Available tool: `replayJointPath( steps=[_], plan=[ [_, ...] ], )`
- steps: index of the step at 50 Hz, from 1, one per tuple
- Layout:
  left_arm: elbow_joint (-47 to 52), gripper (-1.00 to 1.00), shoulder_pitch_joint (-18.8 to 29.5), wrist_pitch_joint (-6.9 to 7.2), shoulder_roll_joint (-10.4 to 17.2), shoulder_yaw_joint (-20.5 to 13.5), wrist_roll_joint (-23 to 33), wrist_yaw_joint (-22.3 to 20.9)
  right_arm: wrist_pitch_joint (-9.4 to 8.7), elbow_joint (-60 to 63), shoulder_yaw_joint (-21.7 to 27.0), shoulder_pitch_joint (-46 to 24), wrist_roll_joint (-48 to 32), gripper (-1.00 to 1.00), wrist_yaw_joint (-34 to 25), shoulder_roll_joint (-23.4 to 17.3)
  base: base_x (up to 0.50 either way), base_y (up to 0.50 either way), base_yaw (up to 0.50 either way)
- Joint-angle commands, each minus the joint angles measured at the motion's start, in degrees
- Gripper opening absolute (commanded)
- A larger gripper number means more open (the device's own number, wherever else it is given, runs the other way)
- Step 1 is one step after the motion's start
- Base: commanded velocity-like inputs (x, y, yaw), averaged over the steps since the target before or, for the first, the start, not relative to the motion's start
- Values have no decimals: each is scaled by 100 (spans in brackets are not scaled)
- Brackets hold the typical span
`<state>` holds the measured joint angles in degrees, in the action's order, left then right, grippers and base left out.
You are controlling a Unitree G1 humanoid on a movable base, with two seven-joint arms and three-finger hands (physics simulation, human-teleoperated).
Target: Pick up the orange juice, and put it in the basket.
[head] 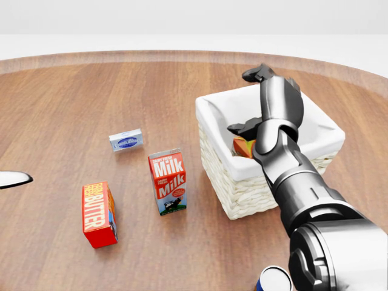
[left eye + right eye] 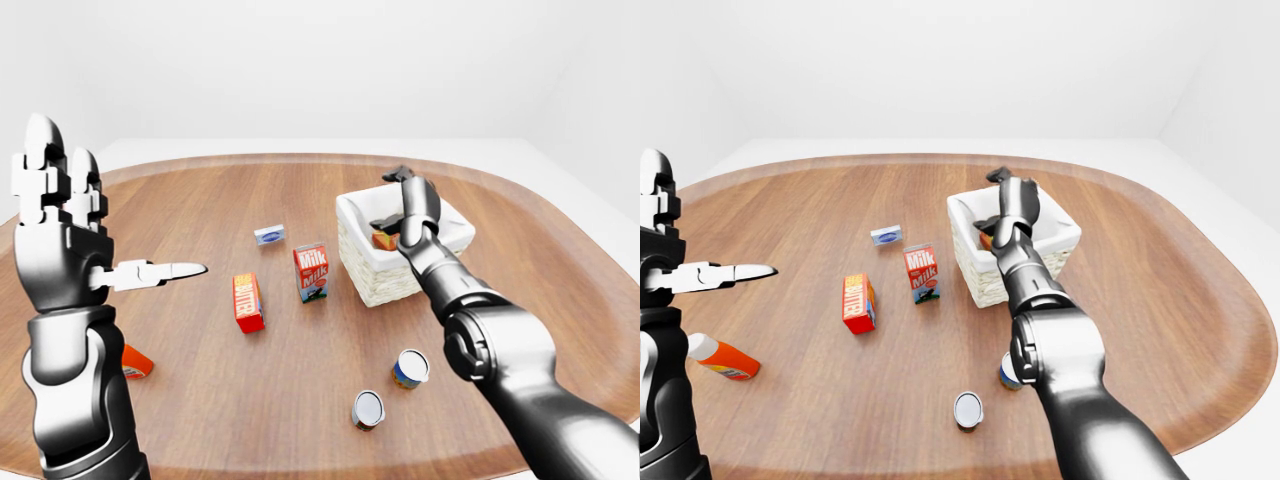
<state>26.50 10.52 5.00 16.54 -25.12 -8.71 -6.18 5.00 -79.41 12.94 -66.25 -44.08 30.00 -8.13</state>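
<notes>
the table (image 2: 300, 400) is carrying everything, and the basket (image 1: 212, 112) is sitting toward the right of the head view with the juice (image 1: 242, 146) lying low inside it, only an orange corner showing behind the near rim. the right hand (image 1: 251, 100) is hanging over the basket with its fingers (image 1: 256, 73) spread wide, gripping nothing, one digit reaching down close to the carton. the left hand (image 2: 70, 240) is raised at the left of the left-eye view, also splayed and holding nothing. the drop looks done, so the trouble is likely lying in the retreat: the forearm is crossing the near rim, and a low or sideways pull could be dragging the light wicker along or tipping it. the lower digit, if it is catching the carton's edge, could be lifting the juice back out. the milk (image 1: 168, 182) is standing upright just left of the basket and the butter (image 1: 99, 214) further left; a shoved basket could be toppling the milk. two cans (image 2: 390, 388) are resting by the right elbow, where a swinging arm could be knocking them away.
</notes>
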Motion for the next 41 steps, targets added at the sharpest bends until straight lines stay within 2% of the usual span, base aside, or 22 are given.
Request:
replayJointPath(
  steps=[1,23,41],
  plan=[
    [21,100,5,0,-2,-4,2,-1,0,-12,-8,6,50,100,0,19,0,0,0],
    [-78,100,42,0,8,26,14,14,0,-8,-41,-87,27,100,0,-27,0,0,0],
    [-71,100,23,0,0,35,20,17,0,15,-151,-600,25,100,0,-267,0,0,0]
  ],
)
